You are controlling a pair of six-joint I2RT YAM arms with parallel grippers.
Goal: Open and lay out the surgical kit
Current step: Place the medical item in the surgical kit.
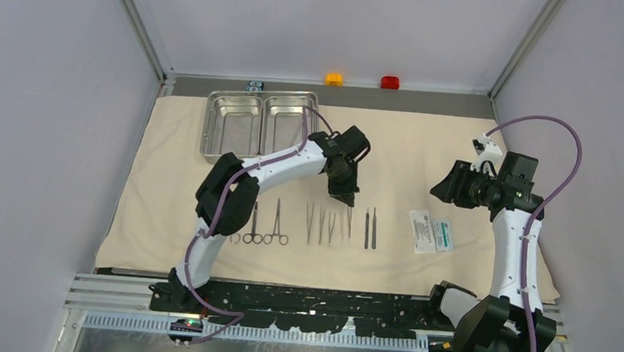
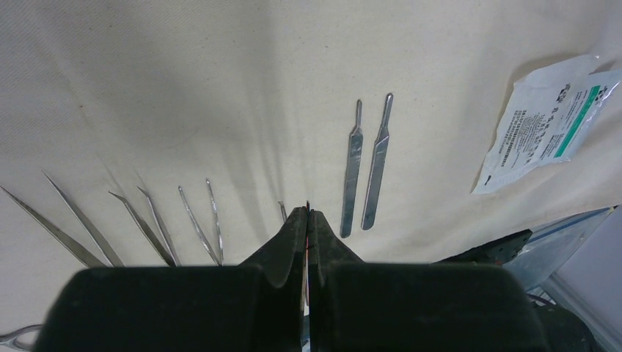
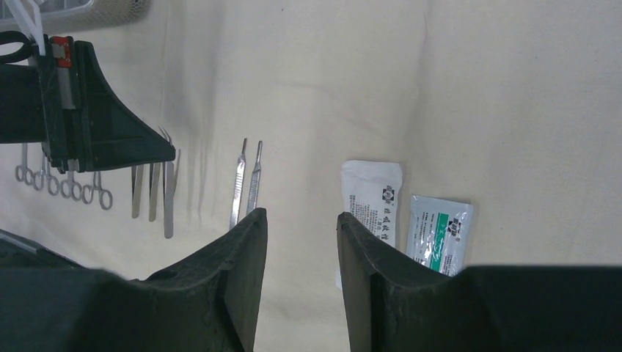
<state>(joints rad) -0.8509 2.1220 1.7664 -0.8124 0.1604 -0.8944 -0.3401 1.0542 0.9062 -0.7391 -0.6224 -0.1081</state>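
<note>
The beige cloth wrap (image 1: 428,151) lies spread flat. On it, at the back left, stands the steel two-compartment tray (image 1: 208,126). A row runs along the front: ring-handled forceps (image 1: 264,227), tweezers (image 1: 322,225), two thin straight tools (image 1: 370,228) and white-and-green packets (image 1: 433,233). My left gripper (image 1: 347,200) hangs just above the tweezers' far ends, shut. In the left wrist view its tips (image 2: 307,211) are pressed together, with a curved tweezer tip half hidden beside them. My right gripper (image 3: 301,216) is open and empty, raised over the cloth near the packets (image 3: 374,198).
An orange button (image 1: 334,78) and a red button (image 1: 390,82) sit on the back ledge, with a tiny black-and-blue block (image 1: 254,86) behind the tray. Grey walls close in both sides. The arms' metal base rail (image 1: 324,303) runs along the cloth's near edge.
</note>
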